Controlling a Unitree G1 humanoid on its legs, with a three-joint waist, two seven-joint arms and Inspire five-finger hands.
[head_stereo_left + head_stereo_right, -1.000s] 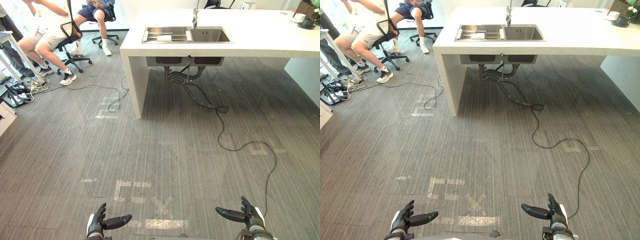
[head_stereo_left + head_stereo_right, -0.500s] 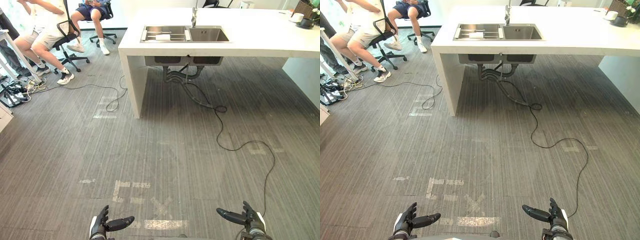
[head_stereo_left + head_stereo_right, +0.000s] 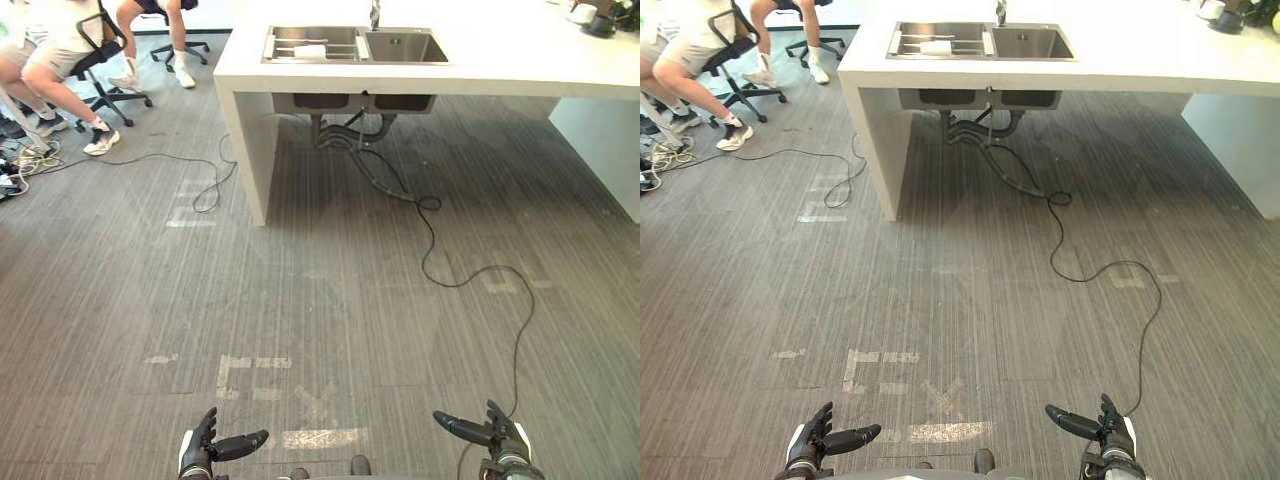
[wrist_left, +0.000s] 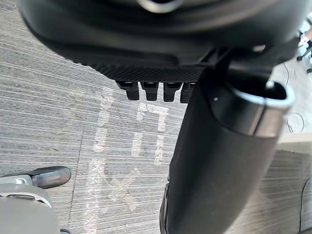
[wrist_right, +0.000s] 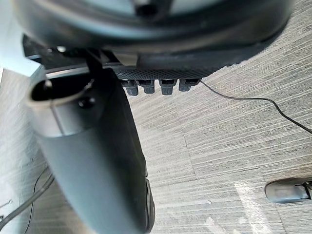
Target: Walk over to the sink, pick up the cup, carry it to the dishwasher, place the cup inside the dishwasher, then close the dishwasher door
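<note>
Now whole view shifts since moment ago: I advance toward sink (image 3: 405, 47). White cup (image 3: 310, 50) lies in far-left basin, well ahead. Left hand (image 3: 205, 450), right hand (image 3: 492, 436) relaxed, empty.

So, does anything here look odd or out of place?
Only small things. The cup seems to lie on its side on the rack in the sink, and worn tape marks scar the floor.
</note>
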